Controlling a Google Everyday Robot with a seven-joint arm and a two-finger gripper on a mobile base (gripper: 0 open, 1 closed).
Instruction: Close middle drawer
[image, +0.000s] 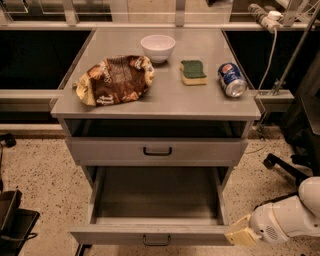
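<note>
The middle drawer (155, 234) is pulled far out of the grey cabinet. It is wide, shallow and empty, with a small dark pull at the centre of its front. My gripper (242, 235), cream-tipped on a white arm, comes in from the lower right. It is at the right end of the drawer's front, touching it or nearly so. The upper drawer (157, 151) above it is pushed in. The lowest drawer is hidden under the open one.
On the cabinet top (165, 102) lie a brown snack bag (115, 80), a white bowl (158, 47), a green sponge (193, 71) and a soda can (232, 80). A chair base (280, 165) stands on the floor at right, and dark equipment (12, 220) at lower left.
</note>
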